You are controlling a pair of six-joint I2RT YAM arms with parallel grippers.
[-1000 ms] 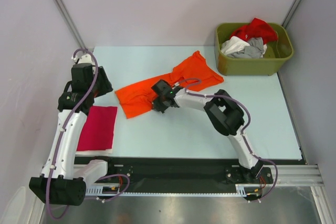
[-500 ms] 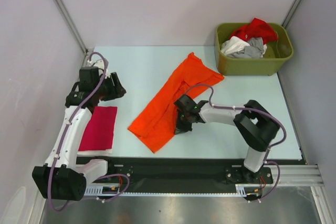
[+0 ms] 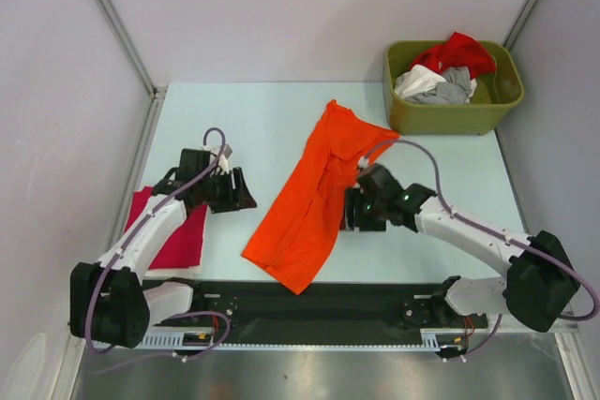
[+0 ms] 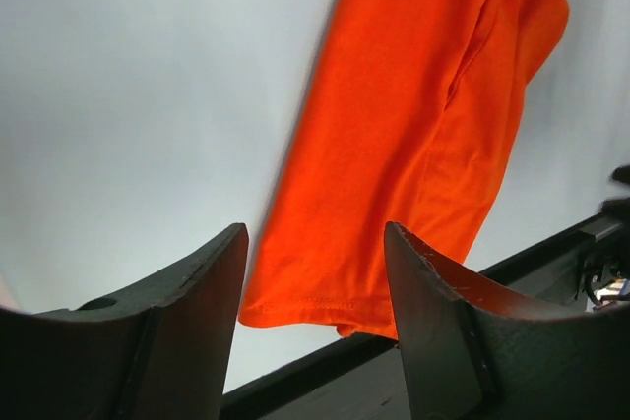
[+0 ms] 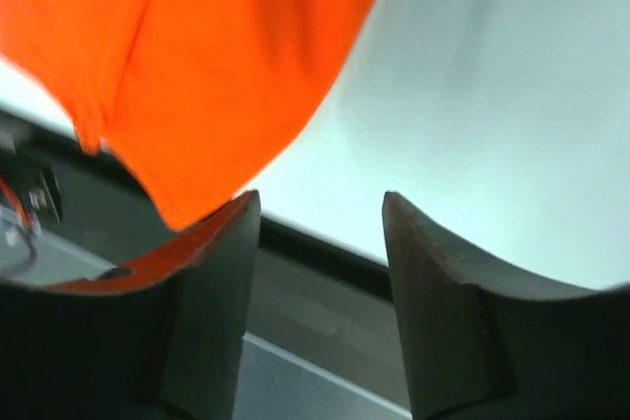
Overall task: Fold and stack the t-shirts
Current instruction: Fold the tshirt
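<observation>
**Orange t-shirt lies long across the surface, both end effectors open**

The orange t-shirt (image 3: 314, 199) lies stretched out in the middle of the surface (image 3: 253, 119). It runs from 12 o'clock down to 6 o'clock, and its lower hem reaches the near edge.

The left end effector (image 3: 239, 191) is at 9 o'clock of this shirt, near it but not touching, with its fingers apart and nothing between them. The right end effector (image 3: 349, 210) is at 3 o'clock, just beside the cloth edge. Its fingers are also apart and empty.

A folded magenta-red t-shirt (image 3: 178, 241) lies at 8 o'clock under the left arm. At 2 o'clock, the green bin (image 3: 450, 117) holds the red t-shirt (image 3: 459, 49), the white t-shirt (image 3: 417, 81) and the grey t-shirt (image 3: 455, 89).
</observation>
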